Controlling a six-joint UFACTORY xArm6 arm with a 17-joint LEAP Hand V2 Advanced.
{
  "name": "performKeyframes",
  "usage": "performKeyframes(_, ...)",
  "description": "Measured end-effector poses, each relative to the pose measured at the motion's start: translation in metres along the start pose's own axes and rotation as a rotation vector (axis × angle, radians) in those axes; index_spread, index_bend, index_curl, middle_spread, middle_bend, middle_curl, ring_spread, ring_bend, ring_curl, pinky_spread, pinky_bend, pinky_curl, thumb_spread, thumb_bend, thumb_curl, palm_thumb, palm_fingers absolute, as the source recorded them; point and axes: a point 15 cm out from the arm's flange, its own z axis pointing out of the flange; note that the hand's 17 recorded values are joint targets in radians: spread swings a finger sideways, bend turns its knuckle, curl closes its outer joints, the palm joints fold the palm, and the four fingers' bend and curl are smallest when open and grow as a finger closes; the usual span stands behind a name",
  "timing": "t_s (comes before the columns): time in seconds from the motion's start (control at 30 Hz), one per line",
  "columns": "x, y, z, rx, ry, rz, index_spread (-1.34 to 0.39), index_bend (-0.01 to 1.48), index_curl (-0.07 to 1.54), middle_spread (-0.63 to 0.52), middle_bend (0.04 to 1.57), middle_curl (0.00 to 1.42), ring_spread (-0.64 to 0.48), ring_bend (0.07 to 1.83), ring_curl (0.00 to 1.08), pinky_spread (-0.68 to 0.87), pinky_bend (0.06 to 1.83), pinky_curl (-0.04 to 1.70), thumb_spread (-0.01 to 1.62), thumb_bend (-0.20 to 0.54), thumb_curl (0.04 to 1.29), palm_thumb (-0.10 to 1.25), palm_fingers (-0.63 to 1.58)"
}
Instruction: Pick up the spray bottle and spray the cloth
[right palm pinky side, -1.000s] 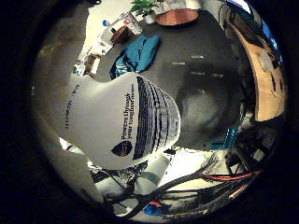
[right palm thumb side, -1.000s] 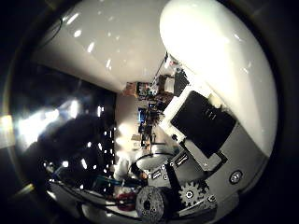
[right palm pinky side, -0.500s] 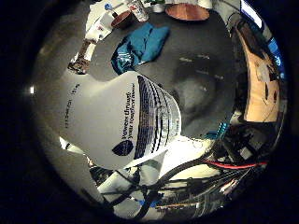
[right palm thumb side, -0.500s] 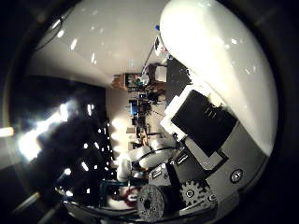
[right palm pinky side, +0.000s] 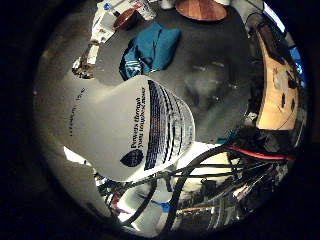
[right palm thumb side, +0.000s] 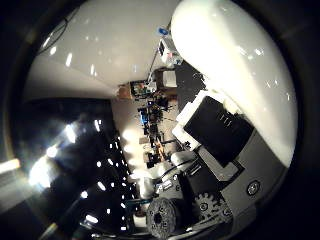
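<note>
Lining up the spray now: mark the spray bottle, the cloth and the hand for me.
spray bottle (right palm pinky side: 125, 130): little finger side palm view, white body by its label.
cloth (right palm pinky side: 152, 50): little finger side palm view, middle of the teal folds.
hand (right palm thumb side: 217, 132): thumb side palm view, black finger part.

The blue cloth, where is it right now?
In the little finger side palm view, the blue cloth lies crumpled on the dark table, just beyond the white spray bottle close to the palm.

robot hand, black-and-white blocks, grey gears
</note>
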Motion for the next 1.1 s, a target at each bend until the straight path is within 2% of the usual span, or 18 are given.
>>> performKeyframes(0.27, 0.010, -0.014, 0.029, -0.068, -0.025, 0.032, -0.24, 1.17, 0.77, -0.17, 1.33, 0.84, -0.23, 1.35, 0.83, -0.23, 1.07, 1.33, 0.86, -0.017, 0.85, 0.94, 1.11)
performKeyframes(0.5, 0.016, -0.038, 0.053, -0.057, -0.017, 0.036, -0.24, 1.17, 0.77, -0.17, 1.33, 0.84, -0.23, 1.35, 0.83, -0.23, 1.08, 1.33, 0.87, -0.015, 0.85, 0.94, 1.11)
performKeyframes(0.73, 0.046, -0.054, 0.088, -0.115, -0.045, 0.095, -0.24, 1.18, 0.77, -0.17, 1.32, 0.85, -0.23, 1.35, 0.83, -0.23, 1.08, 1.34, 0.89, -0.016, 0.85, 0.94, 1.11)
performKeyframes(1.1, 0.025, -0.053, 0.081, -0.102, -0.082, 0.071, -0.24, 1.17, 0.77, -0.17, 1.32, 0.85, -0.23, 1.36, 0.83, -0.21, 1.09, 1.34, 0.91, -0.015, 0.84, 0.94, 1.11)
